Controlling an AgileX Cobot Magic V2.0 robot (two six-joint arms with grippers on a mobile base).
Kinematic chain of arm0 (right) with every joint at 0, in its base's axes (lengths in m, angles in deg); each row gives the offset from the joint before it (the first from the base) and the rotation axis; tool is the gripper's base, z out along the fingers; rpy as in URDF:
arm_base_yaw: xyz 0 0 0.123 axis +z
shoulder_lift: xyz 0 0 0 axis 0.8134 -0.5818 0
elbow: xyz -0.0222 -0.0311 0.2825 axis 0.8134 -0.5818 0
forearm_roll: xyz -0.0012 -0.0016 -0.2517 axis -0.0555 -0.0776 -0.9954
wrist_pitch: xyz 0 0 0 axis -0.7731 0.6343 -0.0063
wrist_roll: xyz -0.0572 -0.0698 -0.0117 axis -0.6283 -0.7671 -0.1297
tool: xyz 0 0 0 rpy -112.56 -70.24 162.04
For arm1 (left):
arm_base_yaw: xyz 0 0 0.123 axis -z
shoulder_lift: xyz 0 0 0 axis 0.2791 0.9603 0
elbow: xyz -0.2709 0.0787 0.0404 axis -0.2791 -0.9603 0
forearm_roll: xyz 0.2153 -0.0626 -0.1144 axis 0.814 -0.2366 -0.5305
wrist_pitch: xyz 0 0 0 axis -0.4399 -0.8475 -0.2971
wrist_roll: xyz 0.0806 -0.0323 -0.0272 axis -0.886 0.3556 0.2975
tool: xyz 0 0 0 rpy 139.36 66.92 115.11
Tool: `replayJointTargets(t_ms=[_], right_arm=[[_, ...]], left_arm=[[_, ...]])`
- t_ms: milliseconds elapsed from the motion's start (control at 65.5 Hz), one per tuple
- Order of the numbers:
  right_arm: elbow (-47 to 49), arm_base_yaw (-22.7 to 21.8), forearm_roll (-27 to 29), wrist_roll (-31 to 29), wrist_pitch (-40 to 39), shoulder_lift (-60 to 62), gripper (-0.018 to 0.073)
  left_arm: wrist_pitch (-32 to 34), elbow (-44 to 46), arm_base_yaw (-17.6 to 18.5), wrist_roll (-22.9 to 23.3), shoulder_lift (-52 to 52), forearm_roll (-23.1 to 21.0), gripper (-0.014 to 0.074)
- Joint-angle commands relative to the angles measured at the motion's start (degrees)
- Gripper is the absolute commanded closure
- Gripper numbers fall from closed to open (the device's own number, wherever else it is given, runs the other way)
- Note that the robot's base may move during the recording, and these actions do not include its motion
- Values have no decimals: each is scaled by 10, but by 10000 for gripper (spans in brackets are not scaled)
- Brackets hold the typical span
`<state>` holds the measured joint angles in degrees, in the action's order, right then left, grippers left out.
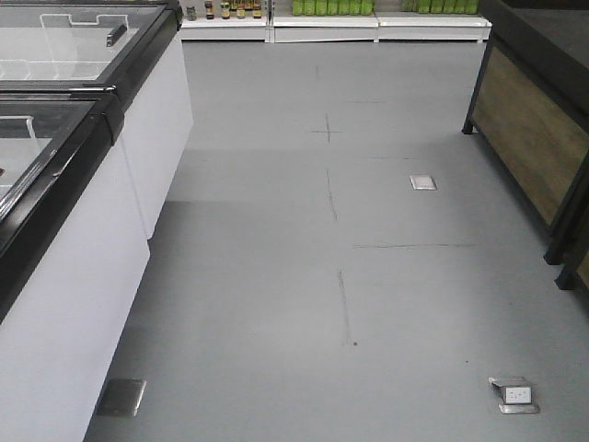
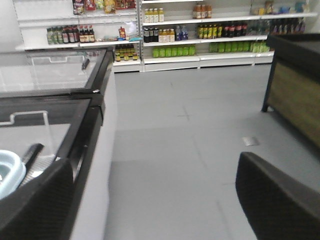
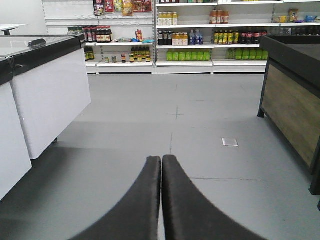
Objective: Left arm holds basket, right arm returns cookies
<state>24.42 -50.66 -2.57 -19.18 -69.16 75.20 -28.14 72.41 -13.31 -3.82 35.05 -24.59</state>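
Between the two black padded fingers (image 2: 35,205) of the left hand (image 2: 156,160) there is a wide gap: this hand is spread and grasps nothing. Just to its left, above the left finger at the picture's edge, a rounded corner of the light blue plastic basket (image 2: 9,172) shows over the glass lid of a white chest freezer with a black rim (image 2: 95,107). So little of it is in view that neither its long axis nor the way it points can be told, nor whether the finger touches it. A short black bar (image 2: 31,154) lies just beside the blue corner, a little further ahead.

The right hand (image 3: 161,159) is clenched, its two fingers pressed together along their length and pointing straight ahead over the grey floor (image 3: 125,125). Ahead of it and to the right, a small silver plate (image 3: 230,142) sits in the floor. Further right is a wood-panelled stand with a black top (image 3: 287,110). Well ahead of both hands are white shelves (image 3: 200,64) of bottles, the green ones on a low row.
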Motion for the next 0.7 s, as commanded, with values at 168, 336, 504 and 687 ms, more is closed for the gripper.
replayJointTargets(t_ms=[168, 336, 504, 687], right_arm=[[-3, 0, -1, -3, -40, 10, 570], [-3, 0, -1, -3, -40, 10, 570], [-3, 0, -1, -3, -40, 10, 570], [-3, 0, -1, -3, -40, 10, 570]], left_arm=[[27, 19, 3, 245, 1, -222, 97], [22, 19, 3, 279, 1, -262, 119], [73, 19, 3, 271, 3, -227, 119], [152, 29, -17, 271, 63, -196, 119]])
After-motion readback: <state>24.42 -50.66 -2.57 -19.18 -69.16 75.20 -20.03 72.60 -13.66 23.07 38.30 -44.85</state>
